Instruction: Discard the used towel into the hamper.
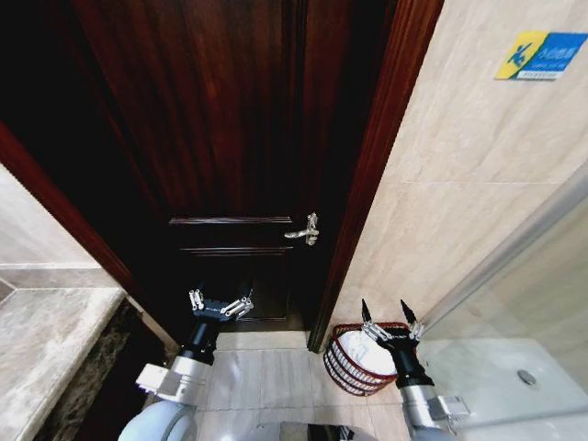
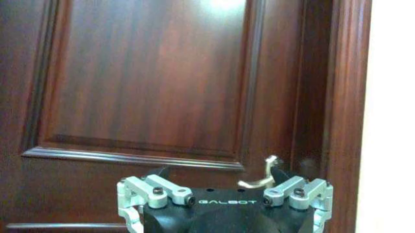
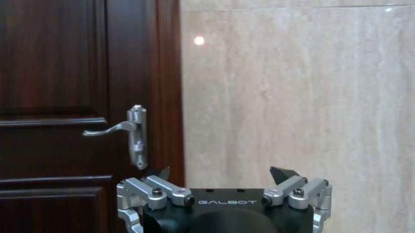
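Observation:
The hamper [image 1: 337, 373], a small reddish-brown ribbed basket, stands on the floor against the tiled wall, just right of the door frame. A white towel [image 1: 353, 358] lies bunched inside it. My right gripper [image 1: 386, 312] hangs open just above the hamper's right rim, its two dark fingertips spread with nothing between them. In the right wrist view that gripper [image 3: 224, 172] faces the beige wall beside the door. My left gripper [image 1: 222, 298] is held open and empty in front of the door's lower panel, and in the left wrist view it [image 2: 220, 172] faces the door.
A dark wooden door [image 1: 230, 138] stands shut ahead, with a silver lever handle [image 1: 306, 230]. A marble ledge [image 1: 46, 349] runs along the left. A glass partition edge [image 1: 514, 248] and a shower floor with a drain [image 1: 526, 377] lie to the right. A blue-yellow sign [image 1: 542, 53] hangs on the wall.

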Controlling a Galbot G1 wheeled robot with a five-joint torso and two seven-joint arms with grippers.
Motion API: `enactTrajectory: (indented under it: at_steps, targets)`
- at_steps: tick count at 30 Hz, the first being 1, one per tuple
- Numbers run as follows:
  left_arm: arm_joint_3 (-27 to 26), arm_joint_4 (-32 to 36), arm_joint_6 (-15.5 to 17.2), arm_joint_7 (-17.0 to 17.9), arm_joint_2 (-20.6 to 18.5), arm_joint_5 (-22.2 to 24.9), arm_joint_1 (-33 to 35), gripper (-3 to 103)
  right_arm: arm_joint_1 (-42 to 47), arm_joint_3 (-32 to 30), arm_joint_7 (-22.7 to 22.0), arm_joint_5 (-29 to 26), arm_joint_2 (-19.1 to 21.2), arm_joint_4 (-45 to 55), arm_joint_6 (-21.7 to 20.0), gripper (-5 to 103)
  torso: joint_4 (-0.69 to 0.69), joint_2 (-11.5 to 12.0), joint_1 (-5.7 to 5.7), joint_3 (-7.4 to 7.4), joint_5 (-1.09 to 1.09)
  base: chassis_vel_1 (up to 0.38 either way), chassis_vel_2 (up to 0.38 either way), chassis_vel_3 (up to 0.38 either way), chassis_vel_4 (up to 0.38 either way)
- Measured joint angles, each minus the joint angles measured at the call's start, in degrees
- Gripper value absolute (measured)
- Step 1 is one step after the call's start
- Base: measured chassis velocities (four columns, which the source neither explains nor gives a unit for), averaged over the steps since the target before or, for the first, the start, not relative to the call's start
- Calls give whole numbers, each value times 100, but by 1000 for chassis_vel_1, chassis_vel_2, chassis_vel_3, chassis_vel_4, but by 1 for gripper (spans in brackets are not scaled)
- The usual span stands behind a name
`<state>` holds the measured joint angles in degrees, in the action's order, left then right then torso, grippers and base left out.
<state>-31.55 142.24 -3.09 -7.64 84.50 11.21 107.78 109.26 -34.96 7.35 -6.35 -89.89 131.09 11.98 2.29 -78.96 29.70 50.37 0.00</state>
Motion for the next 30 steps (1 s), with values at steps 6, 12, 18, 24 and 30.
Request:
enactTrajectory:
  at_steps: [6,12,18,24,30]
  targets:
    - [1,0,0,0,2,0,0,100,0,-2,0,0,0,0,0,100,-1,5,-3,-3,0,-176,-174,165,173]
    - [2,0,0,0,3,0,0,100,0,-4,-1,0,1,0,0,100,0,9,-4,-5,2,-134,-124,127,112]
    - [1,0,0,0,0,0,0,100,0,0,-1,0,0,0,0,100,-1,12,-6,-7,-3,0,7,4,-3]
    - [0,0,0,0,0,0,0,100,0,1,-1,0,0,0,0,100,-1,14,-6,-8,-1,12,22,-30,-23]
    - [1,0,0,0,1,0,0,100,0,-1,0,0,0,0,0,100,0,17,-7,-9,0,0,0,0,0]
